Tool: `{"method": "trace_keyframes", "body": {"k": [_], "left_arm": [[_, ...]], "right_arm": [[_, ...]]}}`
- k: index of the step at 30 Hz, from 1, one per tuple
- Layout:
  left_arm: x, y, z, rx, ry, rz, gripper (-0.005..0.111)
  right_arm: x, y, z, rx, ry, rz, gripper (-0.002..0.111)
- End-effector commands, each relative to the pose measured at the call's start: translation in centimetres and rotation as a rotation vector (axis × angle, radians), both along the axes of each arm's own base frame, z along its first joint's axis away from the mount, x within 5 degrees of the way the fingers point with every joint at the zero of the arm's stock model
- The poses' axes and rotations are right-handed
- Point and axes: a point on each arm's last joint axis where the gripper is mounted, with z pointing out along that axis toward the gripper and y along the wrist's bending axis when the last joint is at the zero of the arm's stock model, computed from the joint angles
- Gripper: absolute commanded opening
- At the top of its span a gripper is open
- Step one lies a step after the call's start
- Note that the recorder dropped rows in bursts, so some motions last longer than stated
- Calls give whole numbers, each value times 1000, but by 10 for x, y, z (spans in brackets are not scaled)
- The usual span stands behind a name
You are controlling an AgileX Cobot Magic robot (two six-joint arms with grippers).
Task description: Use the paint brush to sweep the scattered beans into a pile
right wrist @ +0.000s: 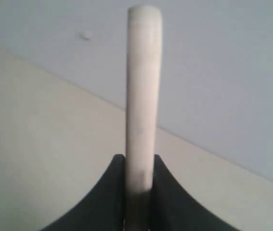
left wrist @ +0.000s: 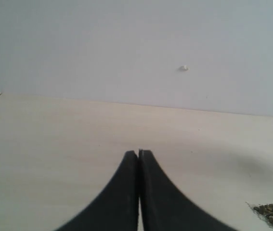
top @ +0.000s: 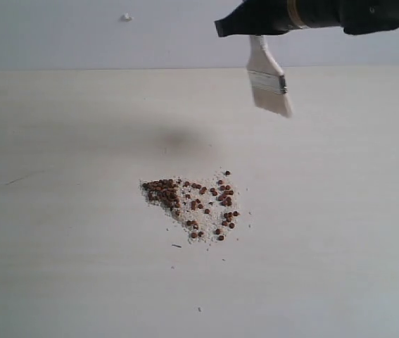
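Right gripper (right wrist: 139, 162): clamped on paint brush (top: 268, 83), aloft, far-right of beans (top: 193, 204). Left gripper (left wrist: 138, 154): jaws together. Wall speck (top: 126, 17): left of centre.

Pale wood-grain table (top: 58, 267) meets plain grey wall (top: 79, 35).

Your paint brush (top: 268, 76), at the upper right of the frame, had a pale whitewashed wooden handle, matt and smooth. Its silver metal ferrule (top: 267, 82) had a dull sheen, and its bristles (top: 273, 102) were soft and off-white. The table (top: 58, 232) looked like pale, matt wood grain. The beans (top: 192, 204) at centre were matt reddish-brown, lying in fine, powdery beige crumbs (top: 212, 218). The right gripper (right wrist: 138, 161) and left gripper (left wrist: 138, 153) looked like smooth, matt black plastic.
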Motion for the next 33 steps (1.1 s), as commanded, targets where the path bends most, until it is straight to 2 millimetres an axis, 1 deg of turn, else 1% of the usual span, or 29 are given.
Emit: {"method": "trace_keyframes", "body": {"k": [1, 4, 7, 11, 15, 19, 22, 28, 31, 33], "left_arm": [[-1, 0, 1, -6, -5, 1, 0], [-1, 0, 1, -6, -5, 1, 0], [-1, 0, 1, -6, -5, 1, 0], [-1, 0, 1, -6, -5, 1, 0], [-1, 0, 1, -6, -5, 1, 0], [-1, 0, 0, -5, -4, 0, 0], [-1, 0, 0, -5, -4, 0, 0], [-1, 0, 0, -5, -4, 0, 0], [-1, 0, 0, -5, -4, 0, 0], [-1, 0, 0, -5, -4, 0, 0]], "right_arm": [[-32, -16, -8, -95, -53, -317, 0], [-52, -12, -29, -91, -30, -413, 0], [-69, -4, -43, -57, -30, -489, 0], [-87, 11, -48, -1, -55, -531, 0], [-99, 27, -52, -50, -110, -531, 0], [-102, 35, -65, -110, -138, -549, 0], [-100, 36, -81, -135, -119, -559, 0], [-96, 39, -106, -192, -92, -562, 0], [-93, 45, -110, -180, -68, -540, 0], [-91, 53, -112, -156, -43, -506, 0]]}}
